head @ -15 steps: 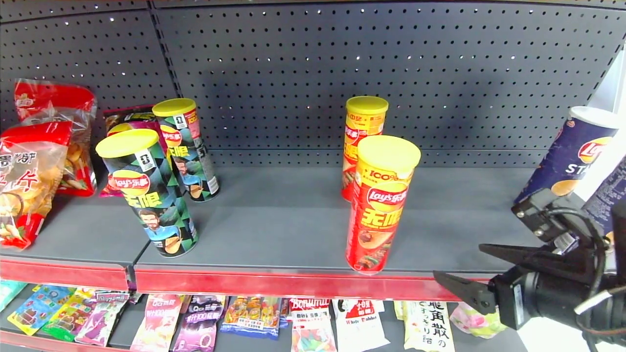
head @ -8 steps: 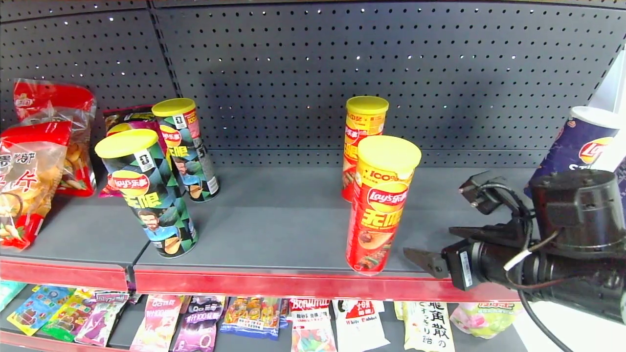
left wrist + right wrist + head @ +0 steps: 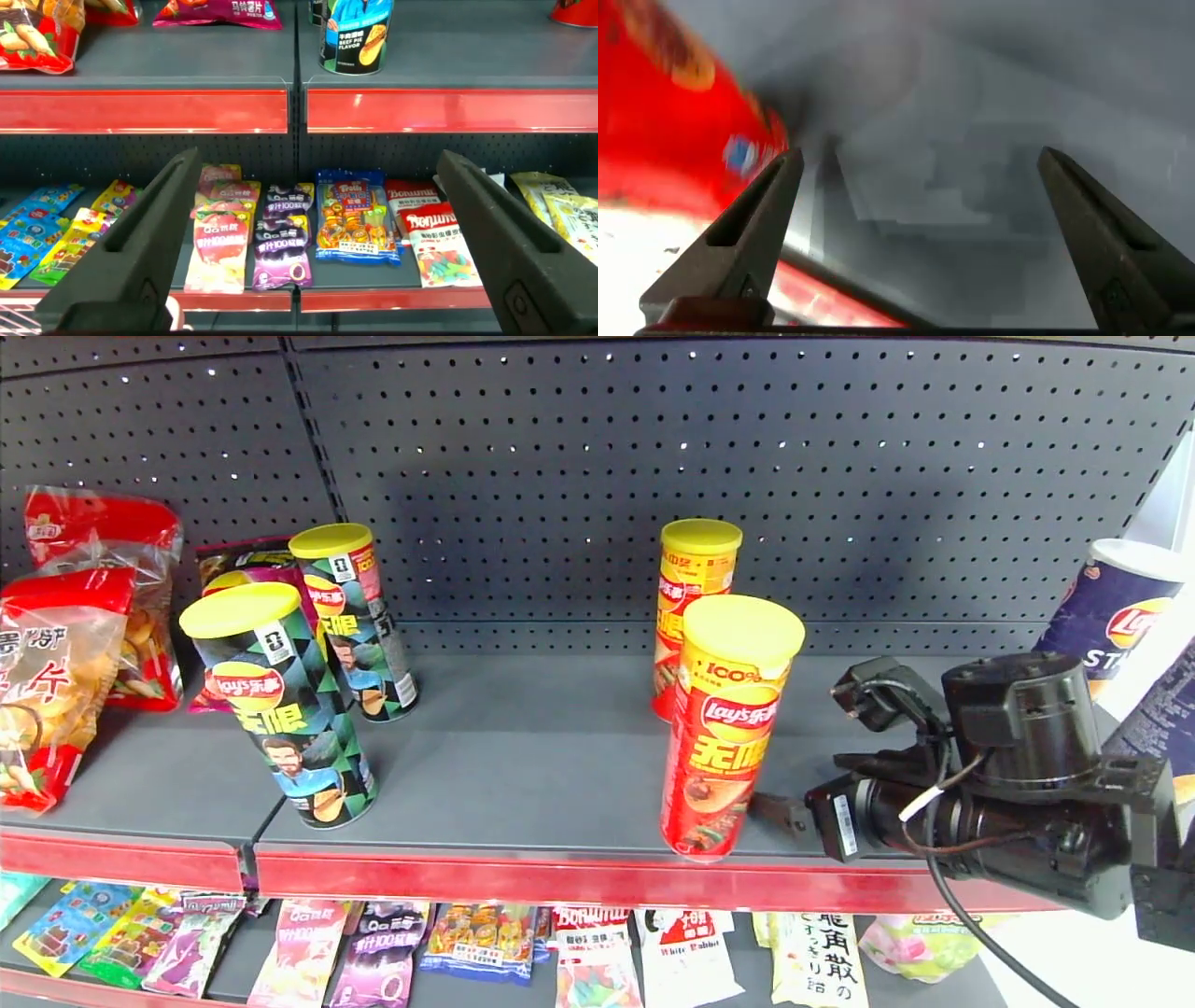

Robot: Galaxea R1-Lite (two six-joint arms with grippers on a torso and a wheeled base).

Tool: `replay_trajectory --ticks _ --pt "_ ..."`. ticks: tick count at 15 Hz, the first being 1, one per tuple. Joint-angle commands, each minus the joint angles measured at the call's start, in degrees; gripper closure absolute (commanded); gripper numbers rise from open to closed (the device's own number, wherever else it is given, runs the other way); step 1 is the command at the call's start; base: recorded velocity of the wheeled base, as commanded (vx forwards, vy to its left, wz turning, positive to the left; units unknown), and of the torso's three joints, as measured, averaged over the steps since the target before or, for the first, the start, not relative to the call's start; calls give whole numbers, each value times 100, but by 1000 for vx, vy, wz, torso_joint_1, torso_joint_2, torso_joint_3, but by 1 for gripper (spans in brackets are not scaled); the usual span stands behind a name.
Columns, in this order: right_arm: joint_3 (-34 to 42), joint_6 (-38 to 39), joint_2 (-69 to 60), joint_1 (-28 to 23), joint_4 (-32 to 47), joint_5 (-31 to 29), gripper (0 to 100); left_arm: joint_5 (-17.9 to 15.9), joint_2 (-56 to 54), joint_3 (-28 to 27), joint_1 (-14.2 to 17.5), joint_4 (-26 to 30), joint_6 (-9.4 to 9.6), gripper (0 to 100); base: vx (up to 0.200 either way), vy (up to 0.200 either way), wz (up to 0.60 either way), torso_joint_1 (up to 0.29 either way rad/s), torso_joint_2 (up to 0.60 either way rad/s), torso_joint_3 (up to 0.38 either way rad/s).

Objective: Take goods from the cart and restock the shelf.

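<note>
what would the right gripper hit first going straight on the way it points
Probably the base of the front red cylindrical chip can with yellow lid, just ahead of the right gripper; its wrist view shows the can off-centre, so it may only be grazed.

A matt grey metal shelf (image 3: 560,747), backed by a perforated metal panel (image 3: 653,476) of the same dull finish, carries a glossy red rail (image 3: 467,875) along its front edge. The red can (image 3: 724,747) has a smooth, shiny printed wrap and a yellow plastic lid (image 3: 743,627). Bags (image 3: 56,681) are crinkled, glossy film, part clear, part red; packets (image 3: 485,938) on the lower tier gleam likewise. The fingers (image 3: 747,243) of the right gripper (image 3: 920,168) look matt black plastic.
</note>
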State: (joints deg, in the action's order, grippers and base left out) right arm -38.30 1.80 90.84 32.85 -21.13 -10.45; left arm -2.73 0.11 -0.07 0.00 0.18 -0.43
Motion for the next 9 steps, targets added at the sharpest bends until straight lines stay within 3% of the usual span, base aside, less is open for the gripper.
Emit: replay_trajectory --ticks 1,9 --pt "-11 -40 206 -16 -58 -1 0 1 -2 -1 0 -1 -1 0 0 0 0 0 0 0" --pt "-11 -66 223 169 -49 -10 0 1 -2 -1 0 -1 -1 0 0 0 0 0 0 0"
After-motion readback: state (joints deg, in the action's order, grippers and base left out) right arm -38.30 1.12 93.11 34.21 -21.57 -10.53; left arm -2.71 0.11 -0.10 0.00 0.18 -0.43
